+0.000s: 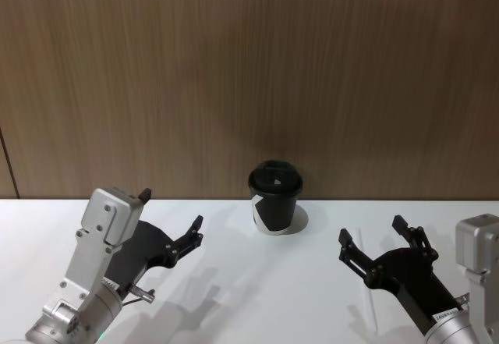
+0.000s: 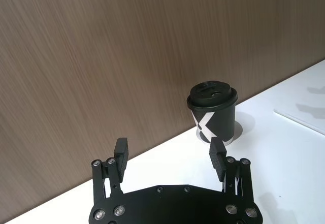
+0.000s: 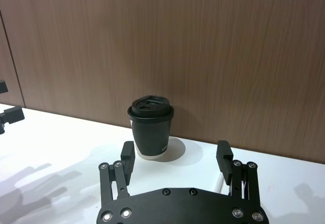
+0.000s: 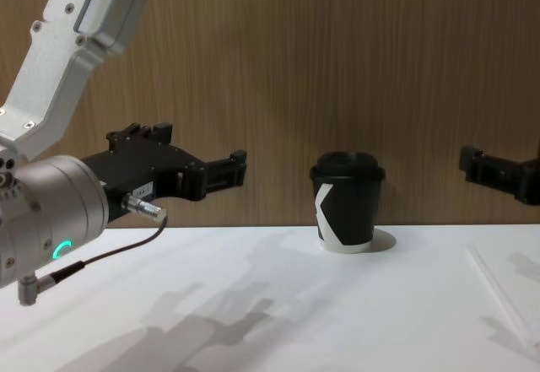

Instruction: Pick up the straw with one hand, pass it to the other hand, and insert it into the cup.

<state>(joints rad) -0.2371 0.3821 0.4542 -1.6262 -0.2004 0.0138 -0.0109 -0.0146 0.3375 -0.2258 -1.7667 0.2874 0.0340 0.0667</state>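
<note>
The thin, straight white drinking straw (image 4: 499,292) lies flat on the white tabletop (image 1: 234,297), over on the robot's right side. It runs from near the back of the table toward the front edge and is hard to pick out against the pale surface (white on white does it no favours). Nothing grips it. Above its far end hangs the right arm's black pronged gripper with the pale grey wrist (image 1: 371,230). Its two fingers are spread wide with nothing between them, and they point forward toward the wall. From where I stand I cannot tell whether a fingertip touches the straw or merely hangs over it. A little to the left and farther back stands the small black paper coffee cup with the domed black lid and white angular stripe (image 1: 274,200). It is upright, its lid is on, and it sits close to the base of the wall, apart from the straw and from both grippers. On the cup's other side, raised above the table, is the left arm's black two-fingered gripper on the large silver-grey cylindrical wrist with the green glowing ring (image 1: 171,209). Its fingers are likewise held apart and carry nothing, and they point toward the cup. Behind everything rises the brown wood-grain panelled wall (image 1: 234,63).
</note>
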